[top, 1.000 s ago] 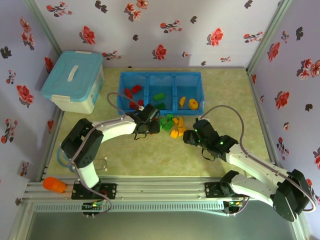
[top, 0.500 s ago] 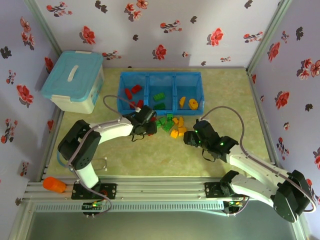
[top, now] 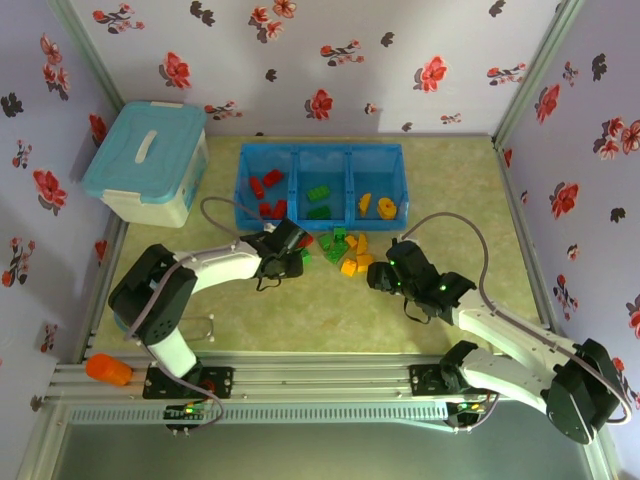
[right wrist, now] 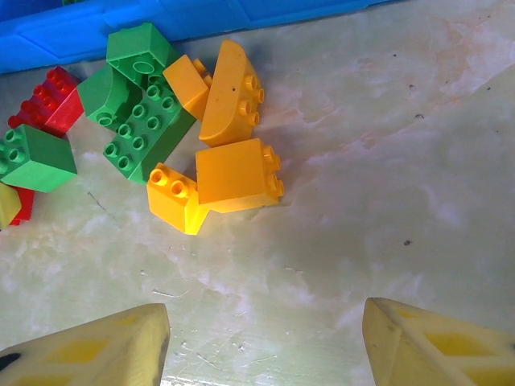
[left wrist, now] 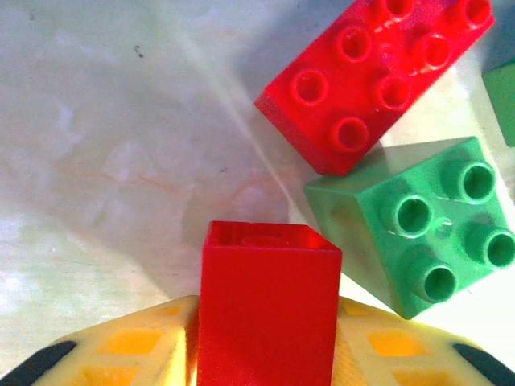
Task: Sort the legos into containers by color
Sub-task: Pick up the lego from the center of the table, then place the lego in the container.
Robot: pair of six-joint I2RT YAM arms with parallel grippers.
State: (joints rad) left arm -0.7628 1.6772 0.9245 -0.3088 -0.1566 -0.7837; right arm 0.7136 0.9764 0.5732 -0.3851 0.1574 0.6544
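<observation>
Pale green counter, loose legos at 6 o'clock of blue tray. Left fingers pinch red brick; right fingers wide apart above counter.

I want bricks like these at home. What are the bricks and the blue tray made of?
Bricks: probably hard plastic, glossy; moulded studs catch the light. Tray: likely plastic too; even bright blue, thin moulded walls, though too far to be sure.

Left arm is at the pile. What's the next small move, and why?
Probably lift the left gripper straight up: its jaws look closed on the upright red brick, and the green brick sits close beside it, so a sideways drag might knock it.
</observation>
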